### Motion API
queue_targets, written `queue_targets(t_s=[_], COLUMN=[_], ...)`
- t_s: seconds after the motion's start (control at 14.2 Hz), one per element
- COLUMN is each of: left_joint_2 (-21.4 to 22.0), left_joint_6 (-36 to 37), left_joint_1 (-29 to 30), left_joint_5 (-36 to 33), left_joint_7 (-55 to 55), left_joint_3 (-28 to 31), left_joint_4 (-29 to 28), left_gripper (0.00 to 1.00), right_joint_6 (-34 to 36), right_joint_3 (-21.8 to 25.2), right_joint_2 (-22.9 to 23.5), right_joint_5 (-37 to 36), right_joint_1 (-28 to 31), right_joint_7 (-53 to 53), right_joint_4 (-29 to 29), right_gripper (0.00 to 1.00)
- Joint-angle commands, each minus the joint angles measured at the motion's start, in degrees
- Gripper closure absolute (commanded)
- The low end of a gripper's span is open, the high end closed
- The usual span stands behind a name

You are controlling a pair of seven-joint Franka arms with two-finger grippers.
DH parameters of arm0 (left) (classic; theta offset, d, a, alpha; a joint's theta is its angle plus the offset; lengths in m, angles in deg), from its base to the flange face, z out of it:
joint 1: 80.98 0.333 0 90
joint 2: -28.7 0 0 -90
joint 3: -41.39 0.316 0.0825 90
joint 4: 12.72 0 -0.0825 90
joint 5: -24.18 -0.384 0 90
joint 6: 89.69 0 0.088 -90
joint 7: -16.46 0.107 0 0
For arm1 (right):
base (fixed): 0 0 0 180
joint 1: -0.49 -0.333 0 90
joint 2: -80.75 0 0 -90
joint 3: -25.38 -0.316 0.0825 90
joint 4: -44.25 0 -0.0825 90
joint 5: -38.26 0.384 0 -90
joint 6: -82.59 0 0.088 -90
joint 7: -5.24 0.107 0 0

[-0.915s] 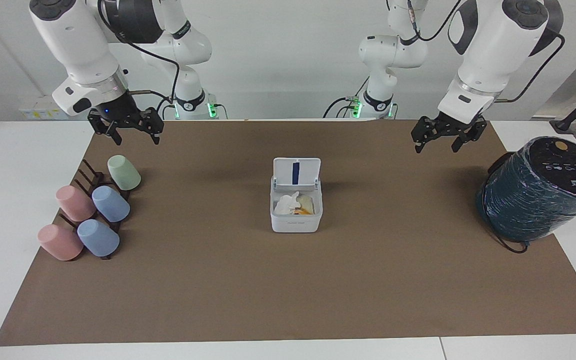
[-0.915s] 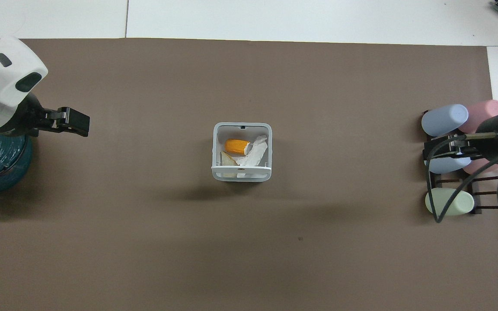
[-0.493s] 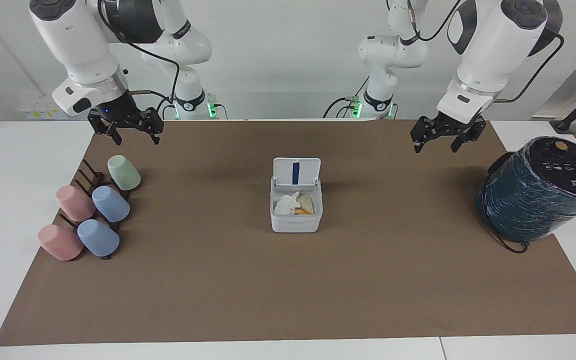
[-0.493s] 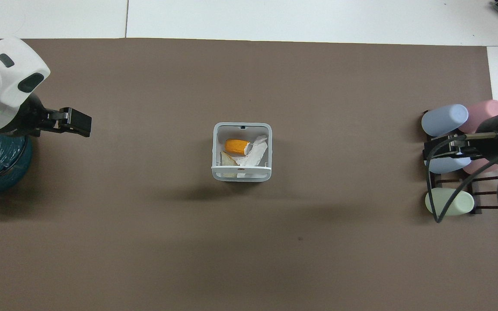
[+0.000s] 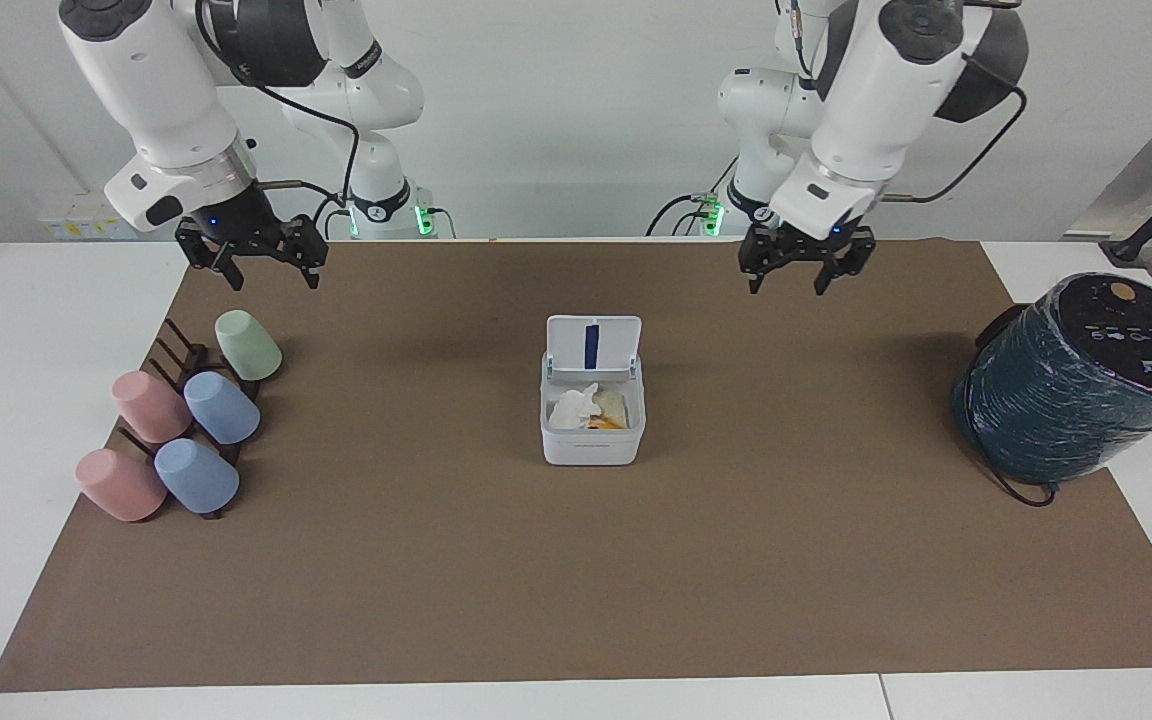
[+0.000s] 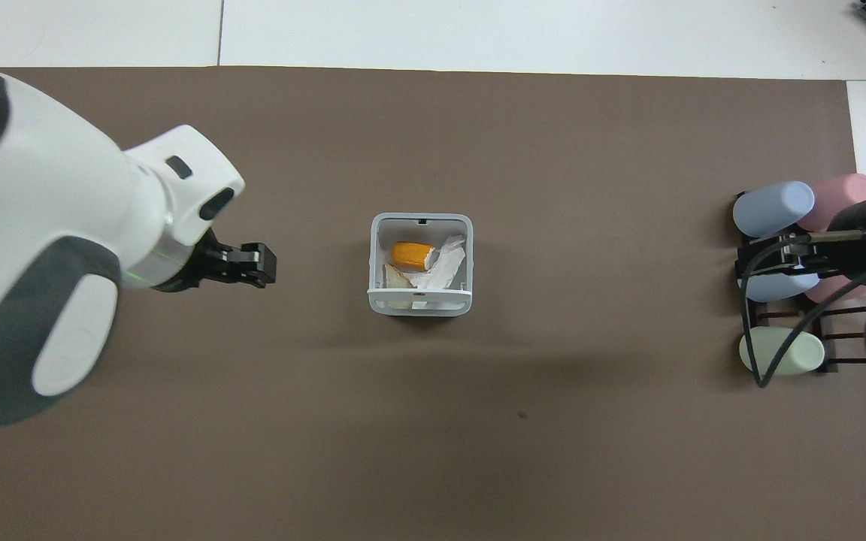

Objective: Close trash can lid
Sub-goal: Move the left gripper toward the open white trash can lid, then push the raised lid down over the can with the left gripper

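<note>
The white trash can point(image 5: 591, 446) stands at the middle of the brown mat, and its rim also shows in the overhead view point(image 6: 422, 219). Its lid point(image 5: 593, 345) stands upright and open on the hinge side nearer the robots, blue stripe showing; from overhead the lid point(image 6: 419, 292) is seen edge-on. Crumpled white paper and an orange item lie inside. My left gripper point(image 5: 804, 270) is open and empty, raised over the mat toward the left arm's end of the can, apart from it point(image 6: 256, 264). My right gripper point(image 5: 266, 262) is open and empty, waiting over the cup rack.
A large dark teal cylinder point(image 5: 1076, 380) stands at the left arm's end of the mat. A rack with several pastel cups point(image 5: 186, 420) lies at the right arm's end and also shows in the overhead view point(image 6: 779, 263).
My left arm has swung from beside the teal cylinder toward the middle of the table, closer to the trash can. The right arm, lid and can have not moved.
</note>
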Motion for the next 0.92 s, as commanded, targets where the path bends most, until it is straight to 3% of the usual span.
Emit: queue_targets(t_s=[0.0, 0.14, 0.28, 0.49, 0.85], left_joint_2=[5.5, 6.4, 5.7, 2.2, -1.1], left_joint_6=[-8.5, -14.5, -20.8, -26.6, -36.7], left_joint_1=[-6.1, -10.0, -12.8, -15.8, -15.2], left_joint_5=[2.7, 3.5, 4.4, 4.7, 4.7], left_joint_7=[-7.8, -10.0, -12.5, -14.9, -14.9], left_joint_3=[0.8, 0.8, 0.8, 0.8, 0.9], left_joint_4=[-9.9, -13.7, -15.4, -15.9, -16.6], left_gripper=[0.74, 0.94, 1.0, 1.0, 1.0], right_joint_6=[0.4, 0.4, 0.4, 0.4, 0.4], right_joint_3=[-0.1, -0.1, -0.2, -0.1, -0.1], right_joint_2=[-1.2, -1.2, -1.2, -1.2, -1.2], right_joint_5=[0.0, 0.0, 0.0, 0.0, 0.0], right_joint_1=[0.5, 0.5, 0.5, 0.5, 0.5], right_joint_7=[-1.6, -1.6, -1.6, -1.6, -1.7], right_joint_4=[0.9, 0.9, 0.9, 0.9, 0.9], right_gripper=[0.0, 0.0, 0.0, 0.0, 0.0])
